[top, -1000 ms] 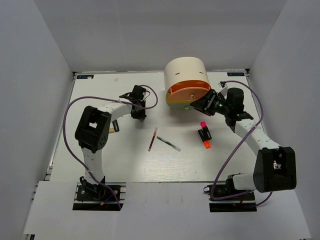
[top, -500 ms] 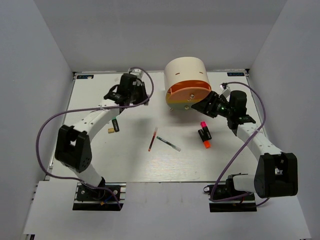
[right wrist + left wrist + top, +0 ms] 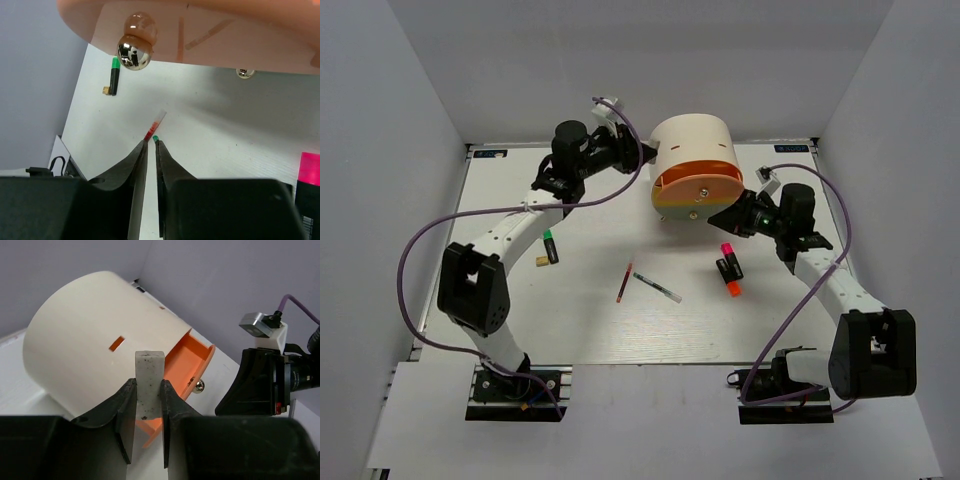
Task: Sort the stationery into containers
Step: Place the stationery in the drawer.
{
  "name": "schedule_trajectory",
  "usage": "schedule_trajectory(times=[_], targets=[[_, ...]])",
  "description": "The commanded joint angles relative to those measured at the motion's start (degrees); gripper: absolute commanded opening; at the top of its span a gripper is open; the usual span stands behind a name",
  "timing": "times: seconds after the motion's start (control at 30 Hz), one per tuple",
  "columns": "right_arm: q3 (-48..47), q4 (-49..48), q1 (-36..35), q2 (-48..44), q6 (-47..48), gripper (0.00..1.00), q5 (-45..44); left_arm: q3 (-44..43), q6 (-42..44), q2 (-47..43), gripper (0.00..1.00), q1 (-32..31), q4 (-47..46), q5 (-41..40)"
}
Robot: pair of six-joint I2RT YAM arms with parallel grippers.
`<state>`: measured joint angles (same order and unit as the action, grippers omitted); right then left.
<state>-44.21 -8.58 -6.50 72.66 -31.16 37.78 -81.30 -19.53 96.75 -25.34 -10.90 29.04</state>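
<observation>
My left gripper (image 3: 642, 155) is shut on the small white eraser (image 3: 149, 375) and holds it in the air beside the cream organiser (image 3: 692, 148), at its upper left. In the left wrist view the orange drawer (image 3: 184, 364) stands pulled open just beyond the eraser. My right gripper (image 3: 728, 216) is shut and empty, just right of the orange drawer front (image 3: 700, 190); its round knob (image 3: 134, 52) hangs above my fingertips. The red pen (image 3: 624, 283) and the clear pen (image 3: 657, 288) lie mid-table. The pink-capped highlighter (image 3: 728, 256) and the orange-capped highlighter (image 3: 731, 282) lie to their right.
A black marker with a green cap (image 3: 550, 246) lies on the left of the table. A second knob (image 3: 244, 73) shows under the drawer front. Grey walls close in the table on three sides. Purple cables loop beside both arms.
My left arm swung from the left-middle of the table up and right to the organiser's left side, carrying the eraser. My right gripper drew back slightly from the drawer front.
</observation>
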Motion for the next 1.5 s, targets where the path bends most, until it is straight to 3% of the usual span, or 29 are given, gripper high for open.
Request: schedule_trajectory(times=[0.0, 0.23, 0.83, 0.97, 1.2, 1.33, 1.47], targets=[[0.96, -2.14, 0.26, -2.00, 2.50, 0.18, 1.24, -2.46, 1.17, 0.80, 0.23, -0.75, -9.92, 7.26], [2.10, -2.32, 0.44, -2.88, 3.47, 0.21, 1.15, -6.14, -1.56, 6.69, 0.26, -2.51, -15.99, 8.93], [2.90, -2.76, 0.70, -3.14, 4.52, 0.28, 0.19, -10.02, 0.19, 12.41, 0.27, -7.52, -11.61, 8.93], [2.98, -2.76, 0.70, -3.14, 4.88, 0.34, 0.10, -10.64, 2.21, 13.55, 0.34, -8.05, -8.71, 6.92], [3.07, -2.76, 0.61, -3.32, 4.96, 0.36, 0.28, -13.18, 4.41, 14.61, 0.42, -8.06, -5.81, 4.19], [2.99, -2.76, 0.61, -3.41, 5.40, 0.39, 0.45, -13.19, 4.94, 14.61, 0.55, -8.06, -5.28, 4.19], [3.07, -2.67, 0.61, -3.76, 5.58, 0.41, 0.63, -13.71, 4.94, 13.30, 0.62, -8.06, -5.97, 3.66]])
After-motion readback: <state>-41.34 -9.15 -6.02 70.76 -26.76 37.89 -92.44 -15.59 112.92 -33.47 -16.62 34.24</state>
